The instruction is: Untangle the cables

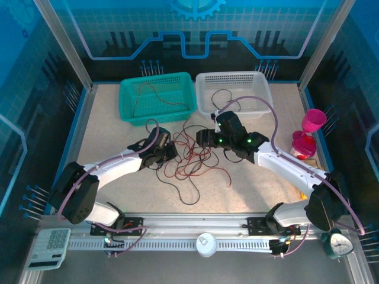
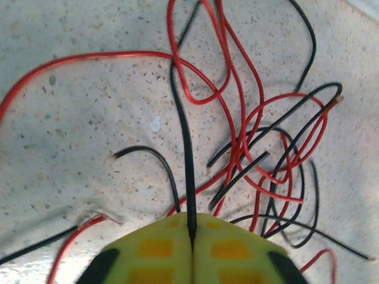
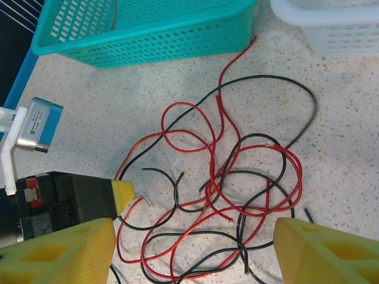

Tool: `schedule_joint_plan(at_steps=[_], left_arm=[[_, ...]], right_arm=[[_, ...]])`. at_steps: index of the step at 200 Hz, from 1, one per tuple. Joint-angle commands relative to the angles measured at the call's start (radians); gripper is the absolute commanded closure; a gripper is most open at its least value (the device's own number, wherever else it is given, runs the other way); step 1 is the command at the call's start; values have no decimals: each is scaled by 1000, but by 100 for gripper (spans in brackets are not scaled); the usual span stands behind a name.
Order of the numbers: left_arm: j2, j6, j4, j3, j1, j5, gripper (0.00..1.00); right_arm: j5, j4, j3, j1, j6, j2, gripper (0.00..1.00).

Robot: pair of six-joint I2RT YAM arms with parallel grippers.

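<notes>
Mid-table, the cables (image 1: 192, 160) lie in one loose heap of red and black loops, at 6 o'clock from the teal basket (image 1: 127, 106) and apart from it. In the left wrist view, one black cable (image 2: 185, 148) runs out of the heap's near edge, its long axis straight from 12 o'clock down to 6 o'clock. There the left gripper (image 2: 192, 236) is clenched on it, jaws pressed together around the strand. From that pinch the thick of the tangle sits at 1 to 2 o'clock, so the held strand enters it off to one side. In the top view the left gripper (image 1: 170, 152) is at 9 o'clock of the heap and touching its edge. The right gripper (image 1: 204, 139) hangs at about 1 o'clock of it, jaws spread wide and grasping nothing. Its own camera shows the loops (image 3: 237, 177) between its fingers. Drawing the black cable free likely means pulling toward 9 o'clock, away from the heap.
</notes>
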Motion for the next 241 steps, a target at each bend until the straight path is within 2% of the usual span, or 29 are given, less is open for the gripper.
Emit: schedule_joint_plan(at_steps=[1,31,54,85,116,143,182,210,241], left_arm=[[-36,108,-18,96,2,-13,100],[-78,311,5,190,1,77,100],[-109,390,14,228,1,127,100],[-125,394,17,265,1,174,100],[-143,346,36,285,2,197,100],[-162,322,34,306,1,227,100],[-210,351,26,304,1,224,100],[-223,339,54,306,1,260,100],[-232,323,70,328,1,293,100]], right_arm=[[-14,10,35,13,-52,-21,28],[-59,29,51,6,-128,-28,28],[-138,82,46,2,-185,-36,26],[-238,161,31,-7,-217,-38,26],[-269,238,-2,-11,-231,-31,26],[-238,249,-17,-26,-238,-32,26],[-203,264,-69,-129,-175,-75,27],[-148,197,-36,-143,-210,-46,25],[-82,200,-21,-150,-232,26,21]])
